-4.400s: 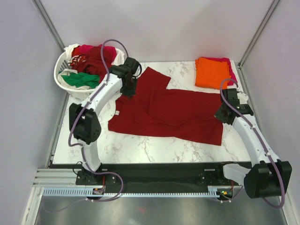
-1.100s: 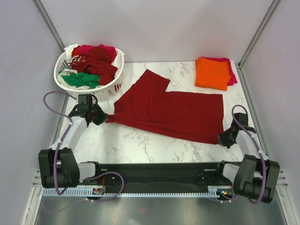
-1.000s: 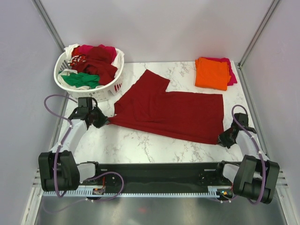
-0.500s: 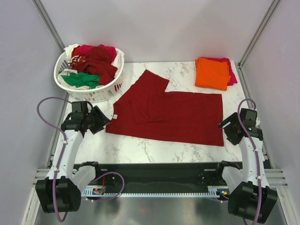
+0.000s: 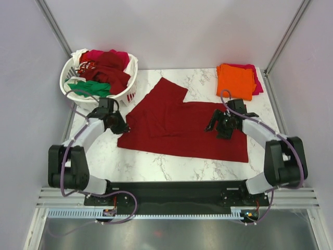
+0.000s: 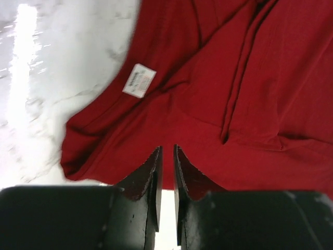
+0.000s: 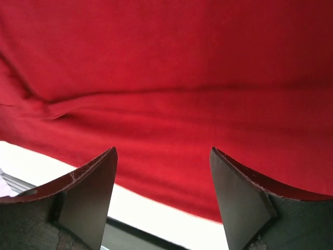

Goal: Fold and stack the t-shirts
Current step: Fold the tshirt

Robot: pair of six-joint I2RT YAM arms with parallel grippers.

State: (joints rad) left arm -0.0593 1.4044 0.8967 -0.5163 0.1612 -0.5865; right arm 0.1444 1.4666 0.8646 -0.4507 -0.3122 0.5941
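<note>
Red shirt (image 5: pixel 177 130) lies spread flat on the table (image 5: pixel 156 162); basket (image 5: pixel 118 100) at its far-left corner holds crumpled shirts (image 5: pixel 104 67); right gripper (image 7: pixel 164 153) gapes, left gripper (image 6: pixel 166 151) nearly closed, grip unclear.

The spread shirt (image 5: pixel 182 127) is dark red. The folded shirt (image 5: pixel 235 80) is orange. The worktop (image 5: pixel 156 161) is white with grey lines.

This is a robot lab. A left arm (image 5: pixel 87 133) and a right arm (image 5: pixel 258 128) are fixed to a white marble table (image 5: pixel 156 164). Plain pale walls (image 5: pixel 171 31) and metal posts (image 5: pixel 54 28) close it in. Purple cables (image 5: pixel 225 97) loop off the arms.
</note>
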